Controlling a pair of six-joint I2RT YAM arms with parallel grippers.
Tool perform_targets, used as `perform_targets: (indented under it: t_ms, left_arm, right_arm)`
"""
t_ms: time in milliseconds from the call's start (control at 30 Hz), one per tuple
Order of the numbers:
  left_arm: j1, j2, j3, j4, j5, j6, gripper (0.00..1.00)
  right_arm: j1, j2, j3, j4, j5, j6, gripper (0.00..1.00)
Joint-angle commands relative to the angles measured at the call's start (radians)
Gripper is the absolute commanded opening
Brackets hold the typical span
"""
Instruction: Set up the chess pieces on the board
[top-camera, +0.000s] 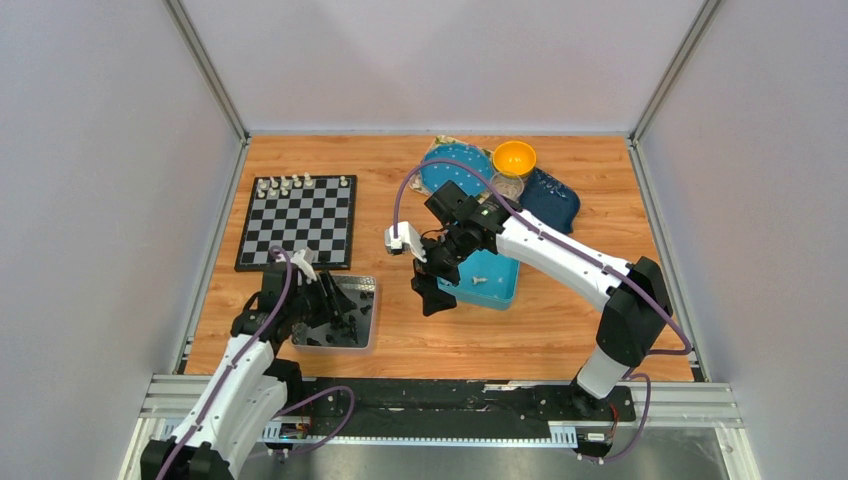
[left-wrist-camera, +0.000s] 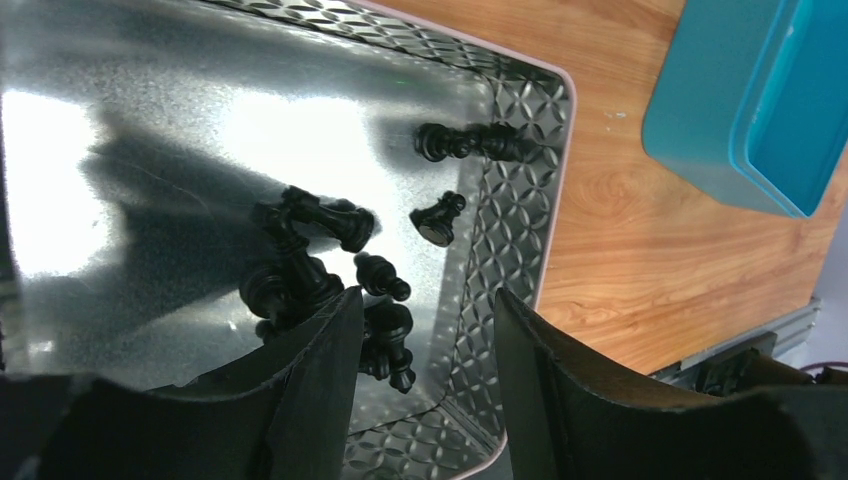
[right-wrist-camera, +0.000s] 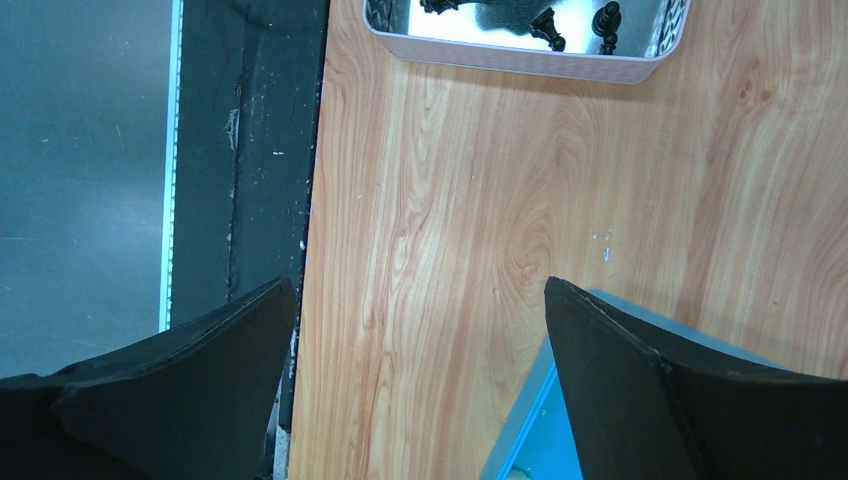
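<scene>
Step in hand is judged to be the pick-up of a black piece. The left claw (left-wrist-camera: 425, 300) is held low inside the silver embossed metal tray (left-wrist-camera: 520, 150), which sits near the near-left corner of the wood-grain desk (top-camera: 480, 340), just on the near side of the flat black-and-white checkered chessboard (top-camera: 297, 225). Its jaws are spread partway and nothing is pinched. The small black chess pieces (left-wrist-camera: 330, 218) are scattered on their sides in the tray, and some lie below the fingers. Several cream-white chess pieces (top-camera: 295, 182) are stood along the board's far rank; no black piece is seen on the board, so the task is judged well short of done. The right claw (right-wrist-camera: 417, 285) is spread wide and empty over bare desk between the silver tray and the blue rectangular plastic tray (top-camera: 495, 290) at mid-desk. The next move calls for the jaws to be centred on a single piece, not the cluster, then pressed together; a slip on so small a piece is likely. The lying pieces are shown best by the left wrist view, being partly hidden under the arm from above. The board is shown only from above. The tray's rim with three black pieces is caught by the right wrist view.
</scene>
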Motion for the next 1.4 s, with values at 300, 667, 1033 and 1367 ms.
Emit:
perform_targets:
  t_ms: [300,667,1033,1367]
  left_arm:
    - [-0.012,0.066,0.201,-0.309,-0.277,0.055,0.51]
    - [-0.111,0.196,0.220,-0.288,-0.354,0.039,0.50]
    - [-0.195,0.315,0.243,-0.257,-0.465,0.050,0.42]
    - [-0.203,0.361,0.260,-0.210,-0.454,0.061,0.36]
  right_arm:
    - [0.006,-0.001,0.036,0.017,-0.009,-0.001,0.98]
    - [0.017,0.001,0.037,0.013,-0.002,0.001,0.98]
    - [0.015,-0.004,0.031,0.011,0.002,-0.005,0.98]
    - [0.015,-0.002,0.030,0.010,-0.005,-0.007,0.98]
